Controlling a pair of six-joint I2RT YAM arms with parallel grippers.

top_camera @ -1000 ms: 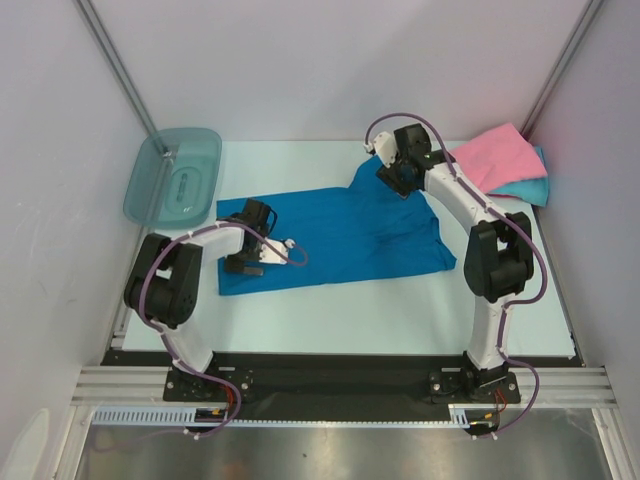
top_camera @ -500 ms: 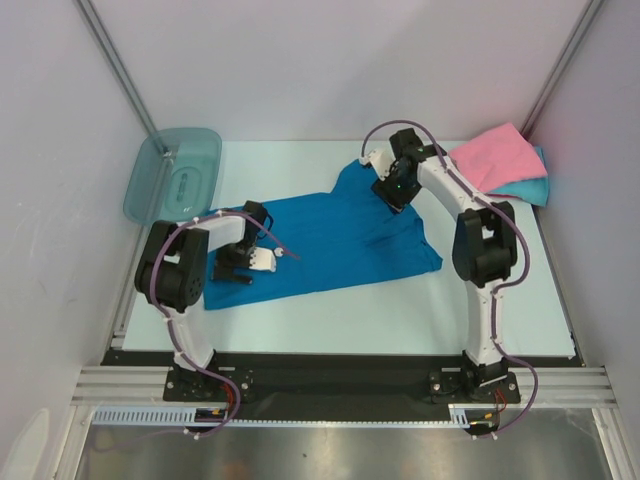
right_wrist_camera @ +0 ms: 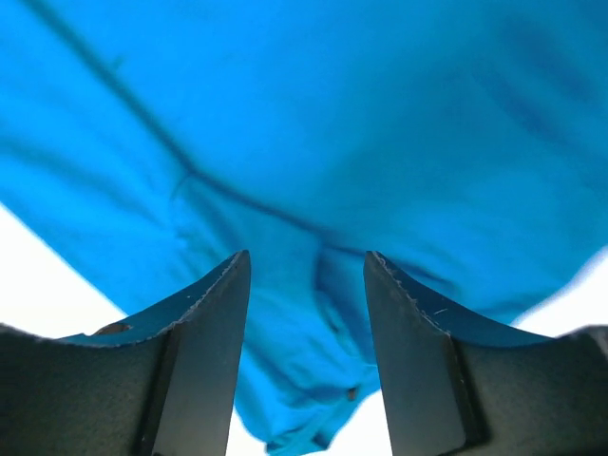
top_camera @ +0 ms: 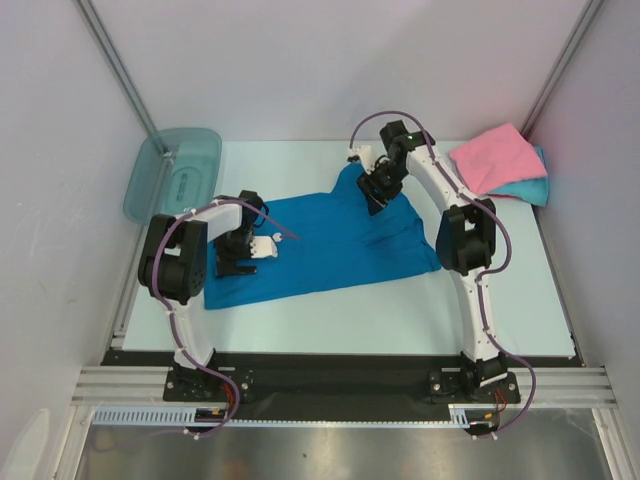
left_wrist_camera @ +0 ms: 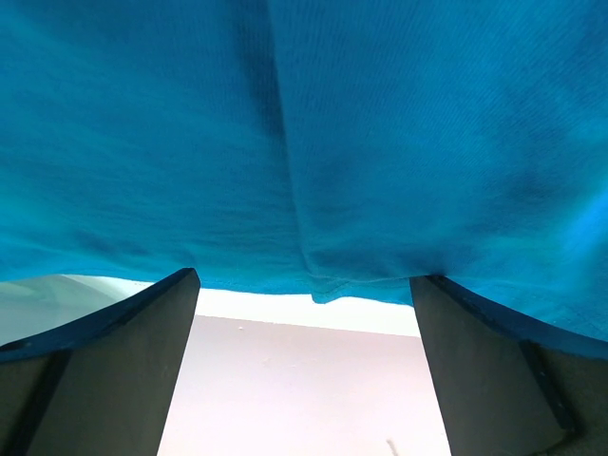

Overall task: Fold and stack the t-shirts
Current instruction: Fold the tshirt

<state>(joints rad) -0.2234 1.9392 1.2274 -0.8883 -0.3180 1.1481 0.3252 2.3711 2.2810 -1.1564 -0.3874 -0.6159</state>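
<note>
Hovering over a bunched fold of the deep blue t-shirt (top_camera: 320,245), the right fingers (right_wrist_camera: 199,361) sit half closed; the left fingers (left_wrist_camera: 114,370) gape wide at its hem, holding nothing.

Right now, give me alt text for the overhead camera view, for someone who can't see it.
A deep blue t-shirt lies spread on a table, with the left gripper over its left end and the right gripper at its far edge. A pink t-shirt lies on a turquoise t-shirt at the far right corner; a teal bin sits far left.
</note>
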